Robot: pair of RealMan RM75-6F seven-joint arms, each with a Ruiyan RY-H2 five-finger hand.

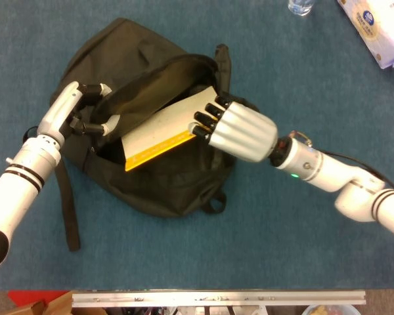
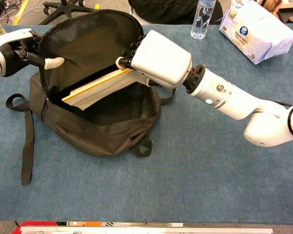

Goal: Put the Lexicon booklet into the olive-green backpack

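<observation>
Both views show the backpack (image 2: 95,124) flap raised by the left hand (image 2: 24,48). The right hand (image 1: 240,131) grips the Lexicon booklet (image 1: 164,128) (yellow-edged), angled into the backpack's opening.

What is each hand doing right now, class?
Left hand: grips the backpack flap, holding it open.
Right hand: holds the booklet in the opening.
</observation>
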